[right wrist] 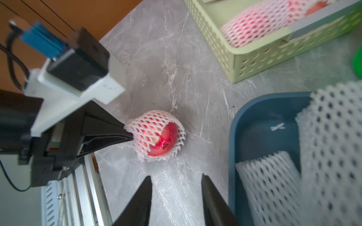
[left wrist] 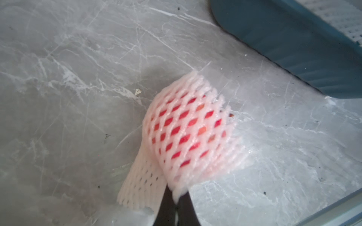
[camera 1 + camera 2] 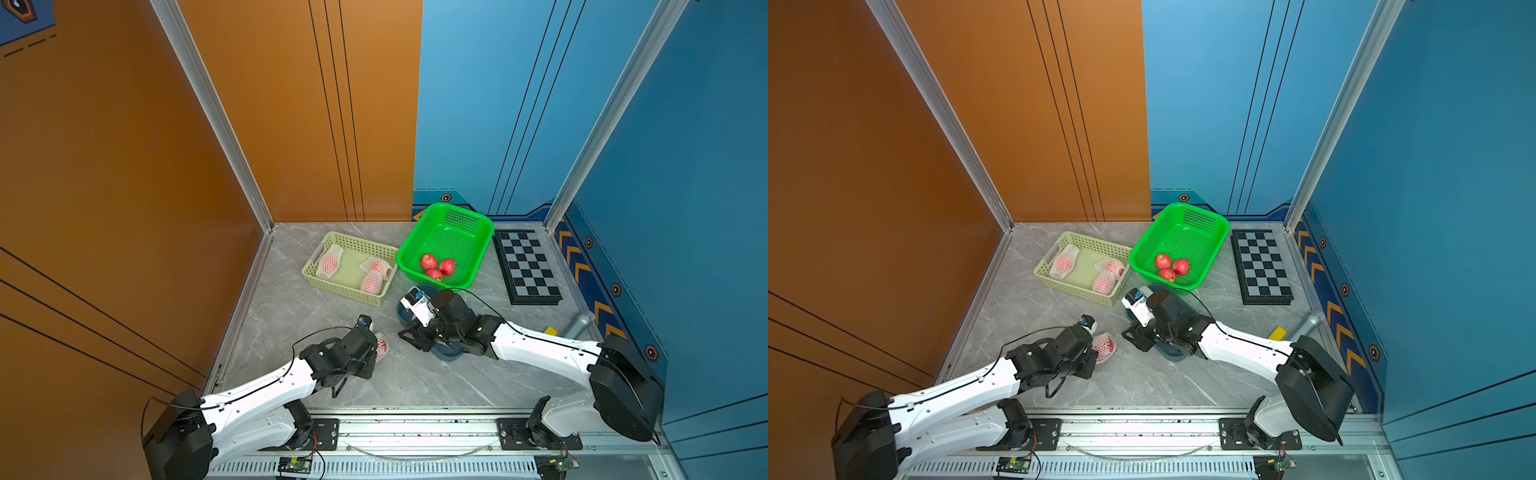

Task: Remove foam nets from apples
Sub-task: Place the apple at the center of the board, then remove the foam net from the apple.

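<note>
1. Grey marble bench, walled in orange and blue, carries everything.
2. At the back, a green basket holds three bare apples, apparently the finished pile. Beside it, a pale yellow basket holds three netted apples yet to be stripped.
3. A blue tray under the right arm collects empty foam nets.
4. The left pincer is clamped together on the loose end of one foam net, anchoring it between the arms.
5. The right pincer faces it, jaws apart and gripping nothing, likely placed to draw the fruit out.
6. The apple shows red at the sleeve's open end.
</note>
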Robot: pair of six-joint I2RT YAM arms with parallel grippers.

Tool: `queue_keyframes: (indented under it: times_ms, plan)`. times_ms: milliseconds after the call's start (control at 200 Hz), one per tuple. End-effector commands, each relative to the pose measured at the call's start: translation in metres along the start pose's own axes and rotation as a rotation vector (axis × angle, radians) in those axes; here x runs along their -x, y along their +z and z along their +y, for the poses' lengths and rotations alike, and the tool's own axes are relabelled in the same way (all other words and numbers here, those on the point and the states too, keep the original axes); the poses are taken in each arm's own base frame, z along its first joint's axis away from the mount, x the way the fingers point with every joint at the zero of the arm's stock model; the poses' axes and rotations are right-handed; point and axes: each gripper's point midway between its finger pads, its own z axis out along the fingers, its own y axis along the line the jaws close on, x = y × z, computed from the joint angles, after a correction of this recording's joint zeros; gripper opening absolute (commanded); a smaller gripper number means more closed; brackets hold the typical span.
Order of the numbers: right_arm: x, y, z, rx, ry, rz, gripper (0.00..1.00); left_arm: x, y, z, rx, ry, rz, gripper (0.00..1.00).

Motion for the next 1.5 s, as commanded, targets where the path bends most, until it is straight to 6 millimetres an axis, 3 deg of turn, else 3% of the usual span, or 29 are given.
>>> queue_keyframes:
  times_ms: [0, 250, 466, 716, 1177, 1492]
  plan:
    - [0.013, 0.012, 0.009, 0.039, -0.003, -0.033, 0.35, -0.012, 0.003, 0.011, 0.037, -0.056, 0.005, 0.01]
    - [0.023, 0.037, 0.015, 0.074, -0.005, -0.024, 0.34, -0.017, 0.007, 0.024, 0.080, -0.106, 0.005, 0.05]
    - [0.017, 0.050, 0.032, 0.115, -0.051, 0.017, 0.35, -0.015, 0.009, 0.028, 0.079, -0.141, 0.006, 0.06]
    - [0.010, 0.065, 0.035, 0.124, -0.047, 0.048, 0.37, -0.014, 0.008, 0.032, 0.061, -0.172, 0.001, 0.12]
    - [-0.001, 0.078, 0.036, 0.085, -0.107, 0.106, 0.61, -0.012, 0.011, 0.035, 0.053, -0.210, -0.004, 0.15]
    - [-0.006, 0.080, 0.027, 0.047, -0.110, 0.117, 0.63, -0.013, 0.010, 0.039, 0.051, -0.229, -0.013, 0.16]
